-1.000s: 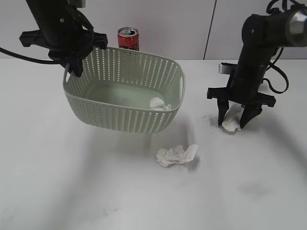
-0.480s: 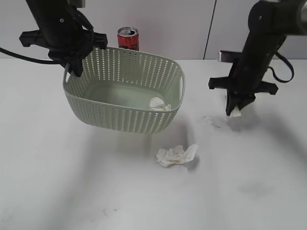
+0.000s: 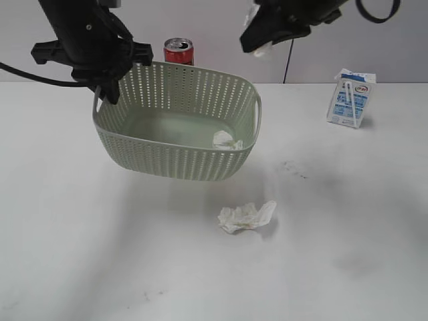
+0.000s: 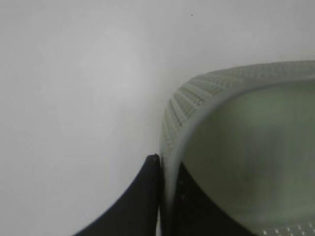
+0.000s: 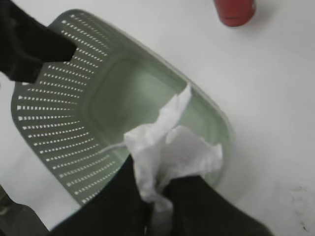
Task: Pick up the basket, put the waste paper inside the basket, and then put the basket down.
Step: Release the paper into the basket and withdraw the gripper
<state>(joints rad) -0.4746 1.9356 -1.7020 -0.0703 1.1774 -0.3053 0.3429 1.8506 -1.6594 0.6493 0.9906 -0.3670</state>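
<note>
The counter (image 3: 348,221) is plain white with faint dark smudges toward 3 o'clock, backed by a pale wall with a thin dark vertical seam.

Half a second ago the right pincer (image 3: 257,40) hung low over the counter at the right; it now sits high at 12 o'clock above the basket's (image 3: 177,127) far right corner, clenched on a wad of waste paper (image 5: 170,150), which the right wrist view shows held over the basket's interior. With the arm gone from there, a blue-and-white carton (image 3: 351,98) stands uncovered at 2 o'clock; its print is too small to read.

The left pincer (image 4: 165,196) grips the basket's left rim, holding it tilted off the counter, about as high as before.

One wad (image 3: 227,140) lies inside the basket at its right end. Another (image 3: 246,217) lies on the counter at 5 o'clock from the basket.

A red can (image 3: 178,51) stands behind the basket, lettering illegible.
</note>
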